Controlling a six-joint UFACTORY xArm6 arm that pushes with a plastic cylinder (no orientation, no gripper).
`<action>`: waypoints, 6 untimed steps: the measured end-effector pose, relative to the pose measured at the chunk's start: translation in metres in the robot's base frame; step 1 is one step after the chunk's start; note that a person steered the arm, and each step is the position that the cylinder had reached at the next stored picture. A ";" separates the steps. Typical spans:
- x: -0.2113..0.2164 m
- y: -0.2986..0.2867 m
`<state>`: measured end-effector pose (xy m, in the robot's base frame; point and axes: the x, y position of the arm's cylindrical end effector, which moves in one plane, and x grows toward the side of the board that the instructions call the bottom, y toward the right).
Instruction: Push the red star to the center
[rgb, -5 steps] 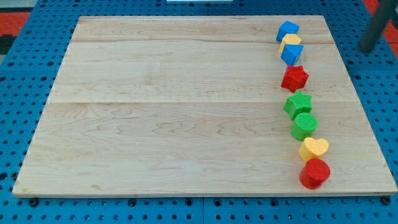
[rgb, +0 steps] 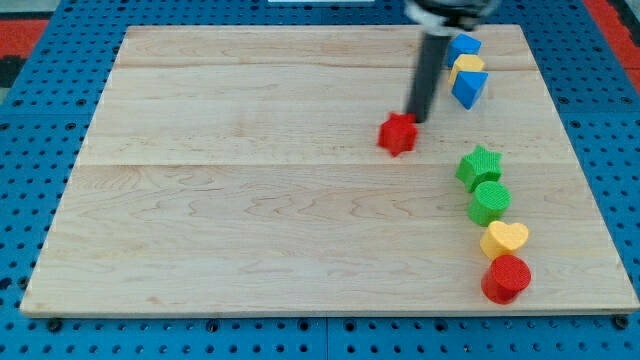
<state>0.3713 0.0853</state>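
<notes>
The red star (rgb: 397, 134) lies on the wooden board (rgb: 250, 200), right of the board's middle and a little above it. My tip (rgb: 415, 119) is right against the star's upper right side. The dark rod rises from there to the view's top edge.
Along the board's right side stand a blue block (rgb: 462, 47), a yellow block (rgb: 466, 65) and another blue block (rgb: 469, 87) in a cluster. Below them run a green star (rgb: 479, 166), a green cylinder (rgb: 490, 202), a yellow heart (rgb: 505, 239) and a red cylinder (rgb: 506, 278).
The rod came in from the view's upper right corner to the star. The red star has slid left, out of the column of blocks toward the board's middle.
</notes>
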 end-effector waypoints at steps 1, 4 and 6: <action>0.014 0.022; 0.062 -0.051; 0.041 -0.060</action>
